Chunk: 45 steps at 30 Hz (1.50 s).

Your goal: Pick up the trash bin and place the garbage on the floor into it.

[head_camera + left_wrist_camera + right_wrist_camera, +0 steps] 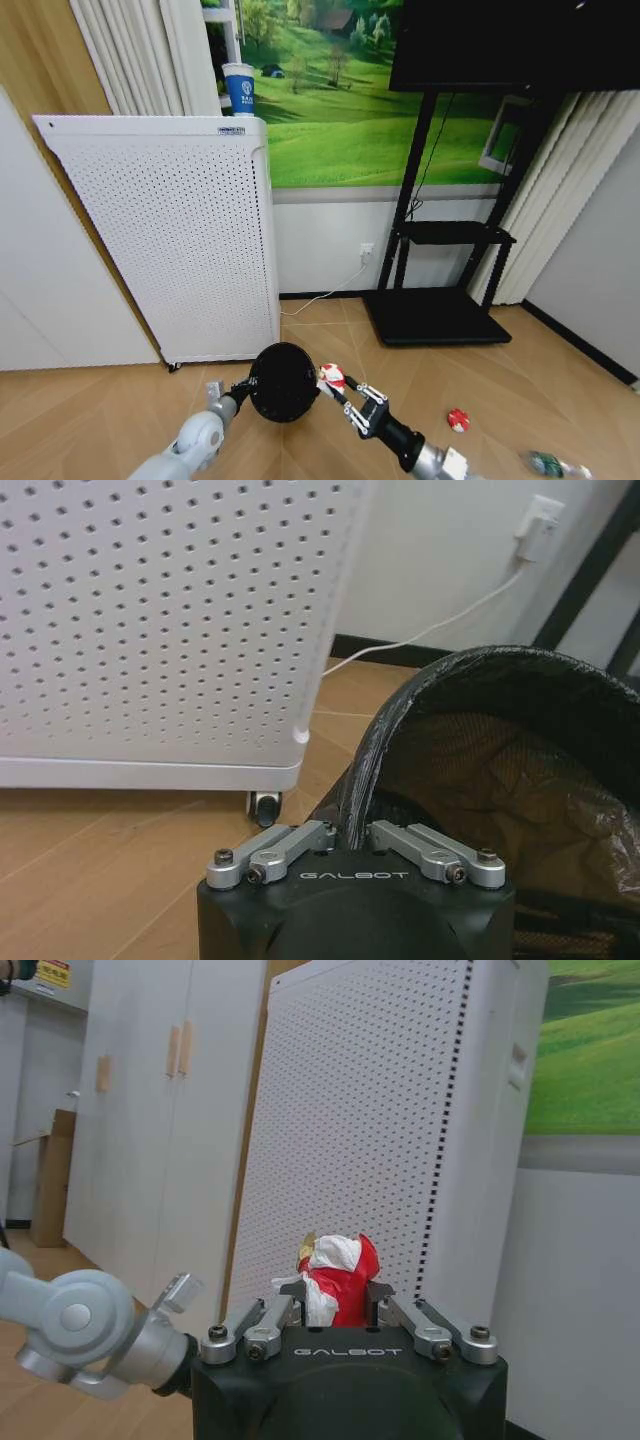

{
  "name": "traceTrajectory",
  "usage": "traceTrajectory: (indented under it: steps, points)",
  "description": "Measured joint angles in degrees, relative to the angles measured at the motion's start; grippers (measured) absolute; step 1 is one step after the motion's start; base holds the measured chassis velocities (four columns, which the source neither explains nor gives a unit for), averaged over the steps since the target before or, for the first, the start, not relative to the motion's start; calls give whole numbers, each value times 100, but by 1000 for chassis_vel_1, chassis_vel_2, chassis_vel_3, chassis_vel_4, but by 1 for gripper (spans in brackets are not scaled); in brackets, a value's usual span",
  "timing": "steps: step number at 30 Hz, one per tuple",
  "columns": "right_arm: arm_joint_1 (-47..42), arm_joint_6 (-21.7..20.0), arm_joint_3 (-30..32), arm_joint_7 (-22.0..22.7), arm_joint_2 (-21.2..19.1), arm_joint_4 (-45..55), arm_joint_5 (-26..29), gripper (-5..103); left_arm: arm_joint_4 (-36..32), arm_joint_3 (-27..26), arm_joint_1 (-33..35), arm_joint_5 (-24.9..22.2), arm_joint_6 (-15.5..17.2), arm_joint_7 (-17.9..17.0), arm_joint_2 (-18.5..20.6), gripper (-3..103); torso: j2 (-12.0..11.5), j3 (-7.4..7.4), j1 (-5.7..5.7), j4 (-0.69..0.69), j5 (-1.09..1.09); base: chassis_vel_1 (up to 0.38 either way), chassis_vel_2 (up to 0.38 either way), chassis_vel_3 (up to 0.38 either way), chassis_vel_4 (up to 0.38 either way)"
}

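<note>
- Low in the head view, the left gripper (243,391) holds the small black round trash bin (283,381) up off the wooden floor (90,410), in front of the tall white perforated appliance (170,235).
- The left wrist view shows the left gripper's fingers (290,846) closed on the bin's rim, one on each side of the wall, with the dark bin liner (500,780) open beyond them.
- The right gripper (338,385) sits just beside the bin's rim, on its right side, also above the floor.
- Its fingers (268,1320) are pinched on a crumpled red-and-white scrap (335,1275), which sticks up between them.
- A red ball-like piece (458,420) lies on the floor to the right, well apart from the bin.
- A little clear bottle with a green label (548,464) lies on its side near the floor's lower right corner of the head view.
- A blue-and-white paper cup (239,88) stands on top of the white appliance.
- A black stand (440,300) rests on the floor against the wall under the green landscape picture.
</note>
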Motion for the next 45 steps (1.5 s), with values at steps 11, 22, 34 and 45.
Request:
traceTrajectory:
  steps: [11,22,34,45]
  points:
    - [444,-36,-672,37,-75,-590,-238,28,-992,108,247,-186,147,314,51,1,0,0,0,-2,-1,0,0,0,0]
    - [698,-28,-658,27,16,-941,-248,30,-1497,69,576,-413,236,125,142,1,0,0,0,-1,0,0,0,0,0]
    - [473,19,-570,-154,44,-795,-330,74,-1345,6,632,-396,229,87,-66,1,0,0,0,-2,-1,0,0,0,0]
    - [486,-21,-27,157,161,-594,110,100,-1436,-322,972,-1067,223,-492,-365,1,0,-1,0,-2,-1,0,0,0,0]
